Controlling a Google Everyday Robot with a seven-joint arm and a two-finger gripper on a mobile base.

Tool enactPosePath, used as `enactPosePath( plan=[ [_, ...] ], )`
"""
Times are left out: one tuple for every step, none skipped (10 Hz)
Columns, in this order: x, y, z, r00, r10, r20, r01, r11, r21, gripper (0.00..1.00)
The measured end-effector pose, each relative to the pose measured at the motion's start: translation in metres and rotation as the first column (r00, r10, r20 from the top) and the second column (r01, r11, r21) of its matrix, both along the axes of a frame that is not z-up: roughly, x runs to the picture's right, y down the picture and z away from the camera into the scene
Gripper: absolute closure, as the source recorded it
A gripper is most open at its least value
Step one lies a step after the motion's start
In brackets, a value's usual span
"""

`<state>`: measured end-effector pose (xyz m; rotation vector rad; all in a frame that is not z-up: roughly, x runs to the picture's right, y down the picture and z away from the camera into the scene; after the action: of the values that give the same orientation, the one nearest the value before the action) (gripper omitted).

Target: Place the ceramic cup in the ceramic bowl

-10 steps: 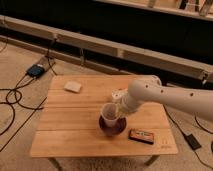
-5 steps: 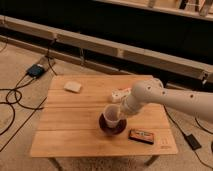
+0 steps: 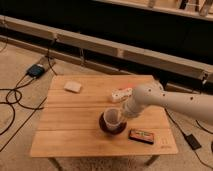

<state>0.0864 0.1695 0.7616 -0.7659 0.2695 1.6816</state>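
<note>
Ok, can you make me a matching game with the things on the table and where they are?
Things:
1. ceramic cup
2. ceramic bowl
3. dark box
4. white block

Places:
A. far left part of the table
B. under the cup
C. standing in the bowl, gripper right beside it
D. near the front right edge

Pairs: 1-C, 2-B, 3-D, 4-A
</note>
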Motion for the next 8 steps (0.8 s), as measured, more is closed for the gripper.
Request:
enactPosePath(
  plan=[
    [0.0,-0.0001,0.0002,1.0,-0.003,0.001,0.003,1.0,0.001,0.37],
    [0.0002,0.0001,-0.0001,1.0,-0.008,0.001,0.008,1.0,0.0,0.26],
    [0.0006,-0.0003,-0.0006,1.0,-0.012,0.0,0.012,0.9999,0.0,0.21],
    [0.0004,-0.0008,-0.0007,1.0,-0.016,0.0,0.016,0.9999,-0.001,0.2],
    [0.0007,-0.0018,-0.0007,1.0,-0.018,-0.001,0.018,0.9998,0.0,0.2],
    [0.0006,-0.0019,-0.0006,1.0,-0.02,-0.001,0.02,0.9998,-0.001,0.2],
    [0.0002,-0.0028,-0.0004,1.0,-0.021,-0.001,0.021,0.9998,-0.001,0.2],
    [-0.0002,-0.0034,-0.0004,1.0,-0.022,0.0,0.022,0.9998,0.0,0.2]
  ],
)
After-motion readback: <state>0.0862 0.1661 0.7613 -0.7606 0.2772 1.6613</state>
